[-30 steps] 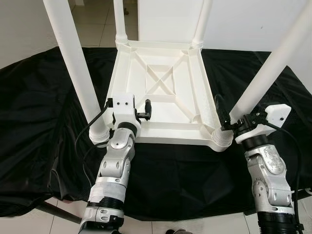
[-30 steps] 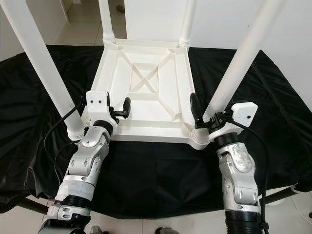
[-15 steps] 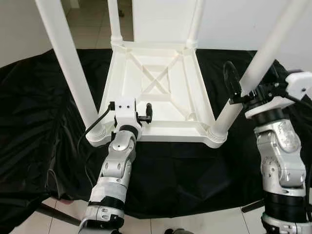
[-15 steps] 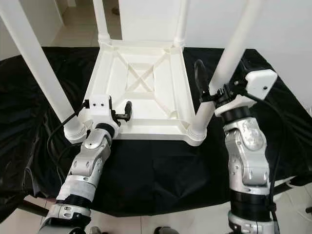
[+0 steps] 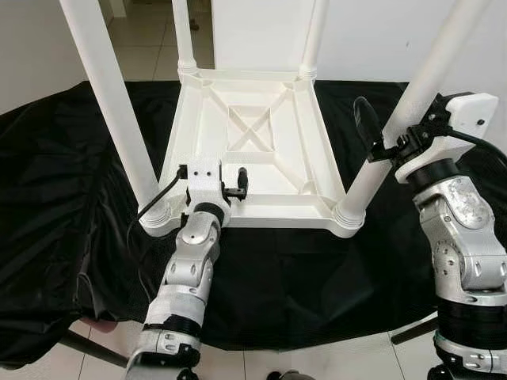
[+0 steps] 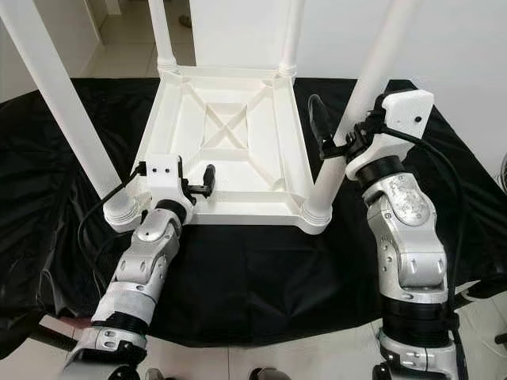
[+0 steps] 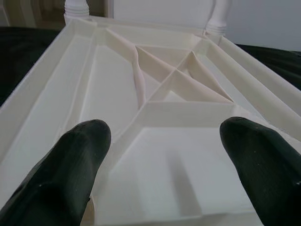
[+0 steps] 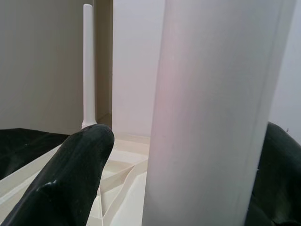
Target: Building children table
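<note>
The upside-down kids' table sits mid-counter on the black cloth. The right claw straddles the near-right leg, fingers spread, not clamping yet. The left claw hangs released over the near rim. I'd clench squarely on the leg, then push straight down into its socket.

No legible text, label, brand mark, number or sign appears on any surface. The upturned white table, its legs, the black cloth beneath it and the housings of both arms are all unmarked.
</note>
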